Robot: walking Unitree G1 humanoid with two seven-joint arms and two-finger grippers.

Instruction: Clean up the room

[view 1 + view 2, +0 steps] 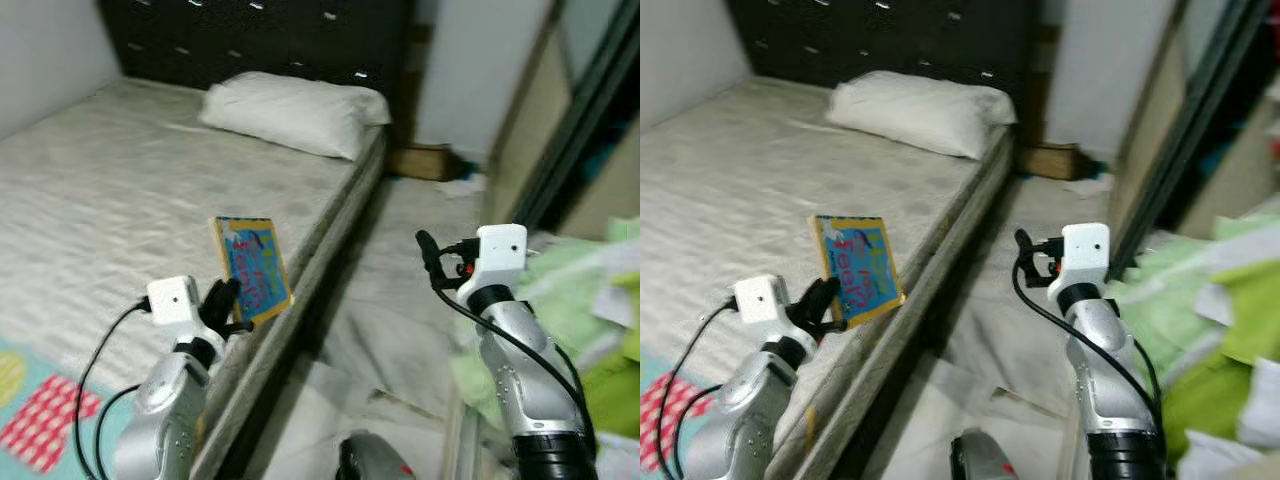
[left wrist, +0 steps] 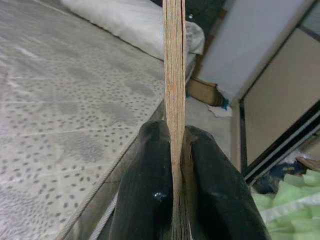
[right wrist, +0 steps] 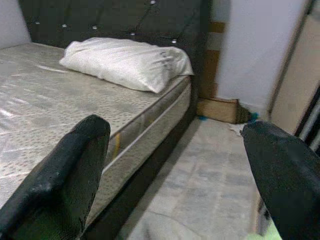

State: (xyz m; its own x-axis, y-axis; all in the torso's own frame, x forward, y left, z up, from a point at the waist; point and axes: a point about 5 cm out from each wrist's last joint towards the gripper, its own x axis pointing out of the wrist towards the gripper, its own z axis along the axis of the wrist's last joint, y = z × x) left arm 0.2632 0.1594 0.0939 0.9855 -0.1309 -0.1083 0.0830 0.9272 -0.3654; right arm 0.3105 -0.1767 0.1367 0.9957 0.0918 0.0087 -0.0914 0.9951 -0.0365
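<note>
Left eye view: left gripper point(image 1: 232, 305) clamped on a blue-and-yellow book point(image 1: 252, 266), held tilted over the mattress point(image 1: 100, 190) edge. Right gripper point(image 1: 428, 255) with fingers spread, holding nothing, above the floor point(image 1: 400, 290) beside the bed. Pillow point(image 1: 295, 110) at the headboard point(image 1: 250, 35).

Bed point(image 1: 90, 190) on the left, floor point(image 1: 400, 290) w/ its aisle to the right. Pillow point(image 1: 290, 110) at bed's far end, against headboard point(image 1: 250, 35). Book point(image 1: 252, 268) near bed's right edge, nipped between left gripper point(image 1: 228, 305) fingers. Right gripper point(image 1: 428, 255) over the aisle, apart from bed. Box point(image 1: 425, 160) on floor behind, beside headboard. Clothes heap point(image 1: 560, 300) far right.
</note>
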